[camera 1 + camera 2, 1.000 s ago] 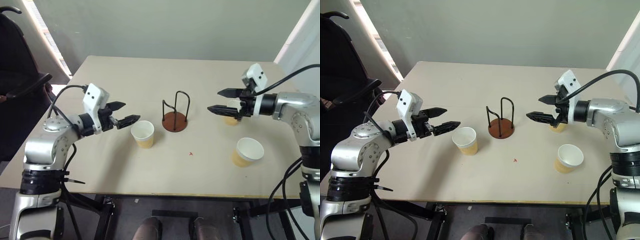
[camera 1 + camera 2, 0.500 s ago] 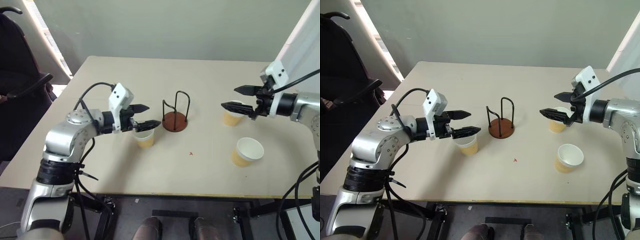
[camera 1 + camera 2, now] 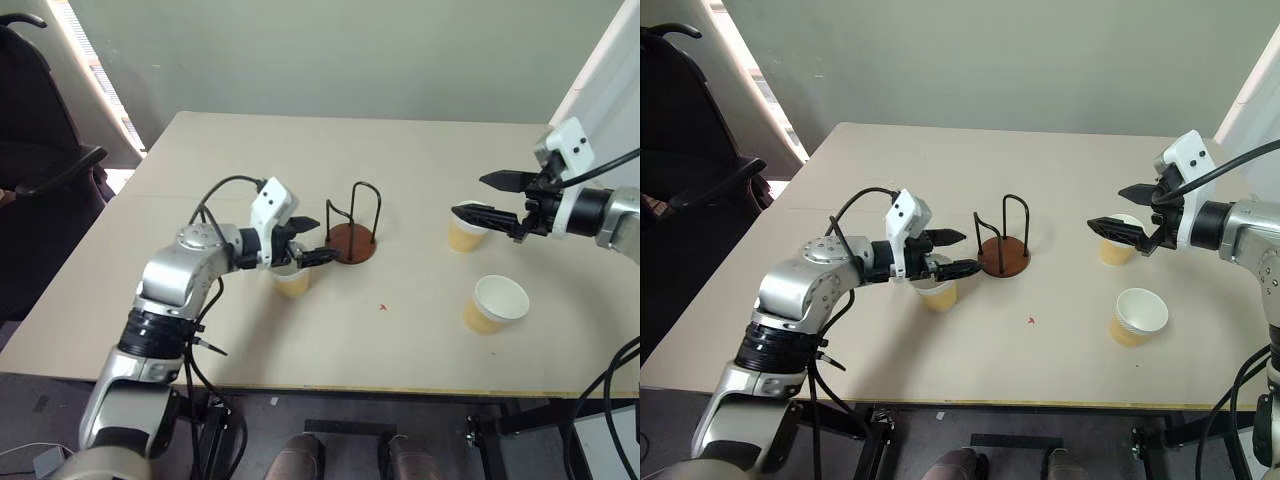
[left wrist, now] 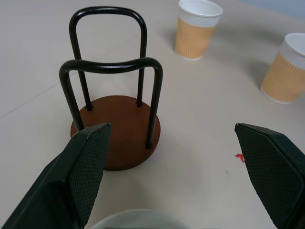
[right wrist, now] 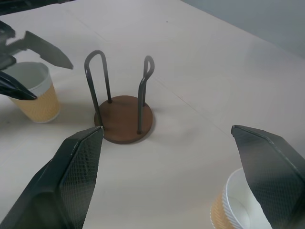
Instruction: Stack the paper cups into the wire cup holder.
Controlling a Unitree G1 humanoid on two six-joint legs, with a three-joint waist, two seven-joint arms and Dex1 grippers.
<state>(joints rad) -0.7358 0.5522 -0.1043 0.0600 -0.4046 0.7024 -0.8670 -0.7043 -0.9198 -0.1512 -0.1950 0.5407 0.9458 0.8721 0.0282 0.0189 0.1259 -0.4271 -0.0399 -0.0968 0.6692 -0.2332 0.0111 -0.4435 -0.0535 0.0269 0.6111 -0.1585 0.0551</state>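
Left gripper (image 3: 950, 254) is gaping wide, empty, above the leftmost cup (image 3: 937, 292); we're moving it toward the wire holder, nothing gripped. Wire cup holder (image 3: 1002, 250) is sitting mid-table just beside that cup, still bare, so we're judging zero of three stacked. Its loops are pointing straight up, long axis vertical, disc base flat. Two more paper cups are standing upright, mouths up, on the right: far one (image 3: 1117, 243) under our right gripper (image 3: 1129, 211), also spread wide and empty; near one (image 3: 1137, 316) well apart from both.
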